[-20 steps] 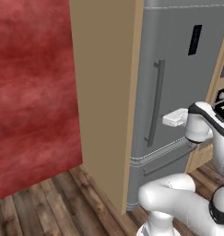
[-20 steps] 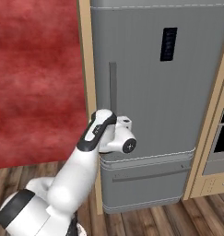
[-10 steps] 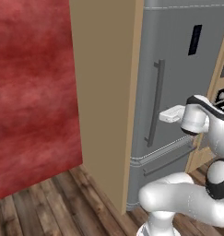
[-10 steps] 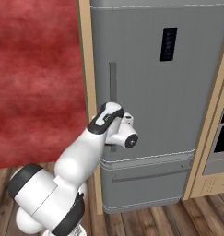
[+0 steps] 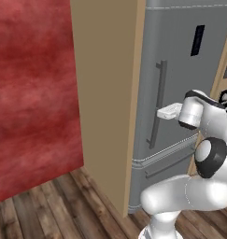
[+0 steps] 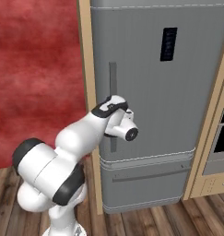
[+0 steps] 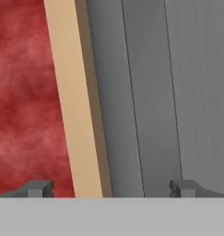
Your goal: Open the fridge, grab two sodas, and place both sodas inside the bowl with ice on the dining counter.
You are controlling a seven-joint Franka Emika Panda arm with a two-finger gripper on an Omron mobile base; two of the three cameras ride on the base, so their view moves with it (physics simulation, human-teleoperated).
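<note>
The tall grey fridge [image 5: 180,70] [image 6: 150,92] stands shut, its black display panel high on the door. Its long vertical handle [image 5: 157,105] [image 6: 113,78] [image 7: 150,115] runs down the door's left side. My gripper [image 5: 160,113] [image 7: 111,188] is level with the handle's middle and close in front of it. The fingertips [image 7: 37,188] are spread wide, open, with nothing between them. In the hand view the handle rises ahead, right of centre between the two tips. In the right base view my hand [image 6: 121,125] covers the handle's lower part. The sodas, bowl with ice and dining counter are out of view.
A tan wood surround panel [image 5: 105,93] [image 7: 69,101] flanks the fridge's left, with a red wall [image 5: 31,93] [image 6: 35,69] beyond it. The bottom drawer [image 6: 150,177] sits below the door. Tan cabinetry with a dark oven front [image 6: 221,133] stands to the right. The floor is dark wood [image 5: 49,214].
The hand has crept a little up and closer to the fridge handle, while the elbow has swung round and the arm folded. The fridge stays shut and the gripper stays open.
</note>
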